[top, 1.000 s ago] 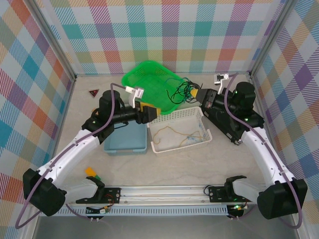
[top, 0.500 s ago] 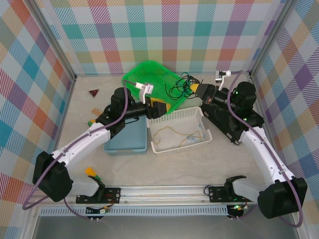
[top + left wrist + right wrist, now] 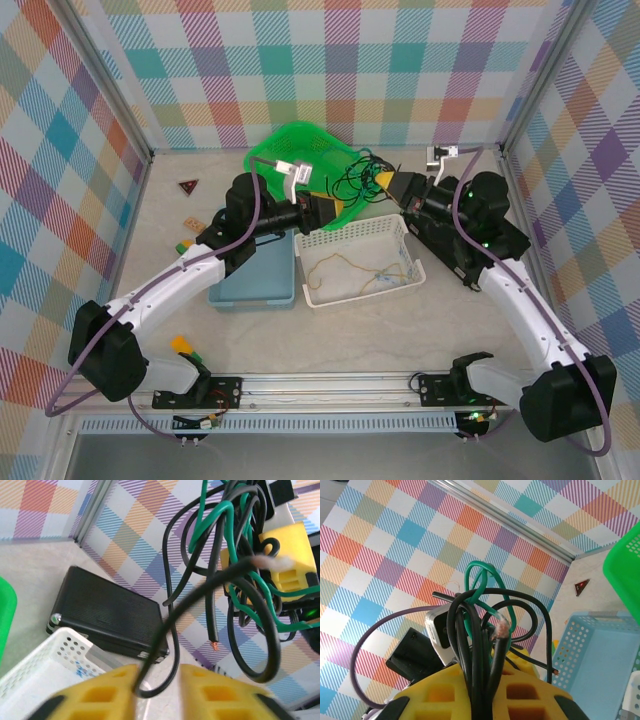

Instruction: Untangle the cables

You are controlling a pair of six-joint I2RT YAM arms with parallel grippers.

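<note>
The cables (image 3: 355, 178) form a knotted bundle of black and green strands held in the air over the back of the table, between the two arms. My right gripper (image 3: 386, 180) is shut on that bundle; in the right wrist view the strands (image 3: 480, 615) rise from between its yellow fingers (image 3: 482, 682). My left gripper (image 3: 330, 207) sits just left of the bundle. In the left wrist view a black loop of the tangle (image 3: 235, 545) hangs down into the gap between its fingers (image 3: 157, 680), touching the left finger (image 3: 100, 692); the gap is wider than the strand. A loose tan-yellow cable (image 3: 352, 265) lies in the white basket (image 3: 400, 232).
A green basket (image 3: 290, 150) stands at the back, under and behind the left gripper. A blue bin (image 3: 250, 288) lies left of the white basket. A red triangle (image 3: 187, 186) and small blocks (image 3: 190, 222) lie at the left. The plaid walls are close behind.
My left gripper has moved right and back toward the bundle, so that a black loop now hangs between its fingers. The right gripper has lifted the bundle slightly and stays shut on it.
</note>
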